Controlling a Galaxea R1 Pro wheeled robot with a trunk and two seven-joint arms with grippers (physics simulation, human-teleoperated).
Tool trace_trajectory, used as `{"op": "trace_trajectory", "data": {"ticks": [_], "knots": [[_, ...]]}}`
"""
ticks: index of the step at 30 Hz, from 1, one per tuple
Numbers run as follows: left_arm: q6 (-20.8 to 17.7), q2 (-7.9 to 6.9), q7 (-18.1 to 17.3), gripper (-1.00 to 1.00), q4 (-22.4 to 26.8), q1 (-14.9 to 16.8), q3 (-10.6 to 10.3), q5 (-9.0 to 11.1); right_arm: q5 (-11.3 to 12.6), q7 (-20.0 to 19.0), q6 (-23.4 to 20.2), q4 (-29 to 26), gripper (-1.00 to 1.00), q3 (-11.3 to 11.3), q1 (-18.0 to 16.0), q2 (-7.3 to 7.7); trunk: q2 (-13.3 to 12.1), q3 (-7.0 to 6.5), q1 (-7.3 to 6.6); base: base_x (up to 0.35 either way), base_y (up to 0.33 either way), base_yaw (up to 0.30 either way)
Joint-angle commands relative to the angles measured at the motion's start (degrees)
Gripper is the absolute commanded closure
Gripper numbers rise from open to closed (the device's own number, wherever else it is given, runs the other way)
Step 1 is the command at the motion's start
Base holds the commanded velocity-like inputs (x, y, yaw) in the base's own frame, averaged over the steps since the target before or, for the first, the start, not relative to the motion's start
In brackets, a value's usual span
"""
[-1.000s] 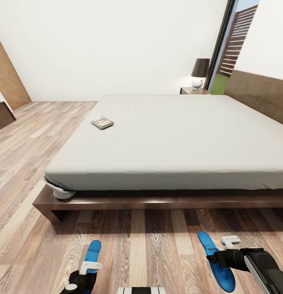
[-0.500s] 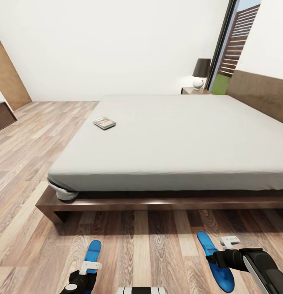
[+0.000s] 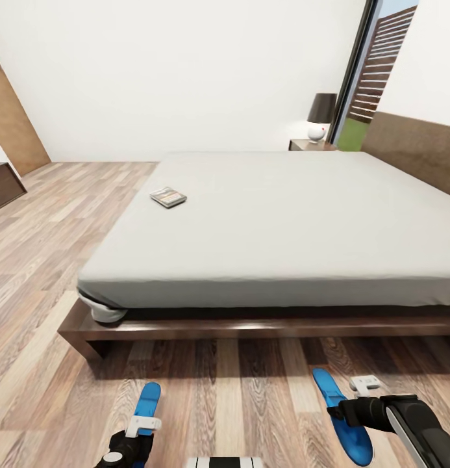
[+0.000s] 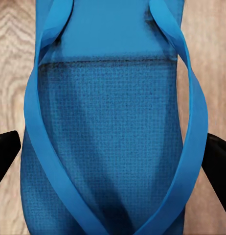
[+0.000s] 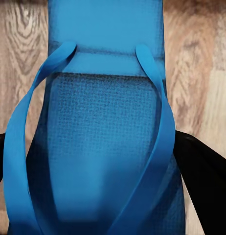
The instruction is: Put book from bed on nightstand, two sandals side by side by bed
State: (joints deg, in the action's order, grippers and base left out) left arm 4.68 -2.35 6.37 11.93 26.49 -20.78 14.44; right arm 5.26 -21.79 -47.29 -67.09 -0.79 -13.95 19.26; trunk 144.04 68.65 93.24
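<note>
The small greyish book (image 3: pixel 168 197) lies on the light-grey mattress of the bed (image 3: pixel 276 221), near its far left edge. A dark nightstand (image 3: pixel 308 144) stands beyond the bed beside the headboard. Low in the head view each arm carries a bright-blue sandal above the wood floor. My left gripper (image 3: pixel 135 437) is shut on the left sandal (image 3: pixel 147 399), and my right gripper (image 3: pixel 338 411) is shut on the right sandal (image 3: pixel 342 416). The left wrist view shows that sandal (image 4: pixel 110 122) up close, with a black finger (image 4: pixel 5 152) at each side. The right wrist view shows the other sandal (image 5: pixel 105 127) likewise, between dark fingers (image 5: pixel 201 166).
A lamp (image 3: pixel 319 116) with a dark shade and white base stands on the nightstand. A tall window (image 3: pixel 374 71) behind it shows a slatted fence. The dark bed frame (image 3: pixel 250 328) crosses the floor ahead. A brown door and low dark furniture (image 3: pixel 5 185) are at far left.
The whole view has shifted slightly, with bed and floor sliding right and down in the picture, so the camera moved. Both sandals stay fixed in the grippers.
</note>
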Motion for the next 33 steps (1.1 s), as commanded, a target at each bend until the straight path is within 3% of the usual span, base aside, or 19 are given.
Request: {"op": "trace_trajectory", "data": {"ticks": [1, 33], "knots": [[0.2, -0.02, 0.3, 1.00, 0.0, 0.0, -0.5, 0.5, 0.5, 0.3, -0.3, -0.1, 1.00, -0.1, 0.0, 0.04, 0.0, 0.05, 0.00, 0.105, 0.097, 0.000], [0.3, -0.17, 0.3, 1.00, 0.0, 0.3, -0.5, 0.5, 0.3, 0.3, -0.3, 0.1, 1.00, -0.6, 0.0, -0.69, 0.0, 0.05, 0.00, 0.027, 0.108, 0.000]]}}
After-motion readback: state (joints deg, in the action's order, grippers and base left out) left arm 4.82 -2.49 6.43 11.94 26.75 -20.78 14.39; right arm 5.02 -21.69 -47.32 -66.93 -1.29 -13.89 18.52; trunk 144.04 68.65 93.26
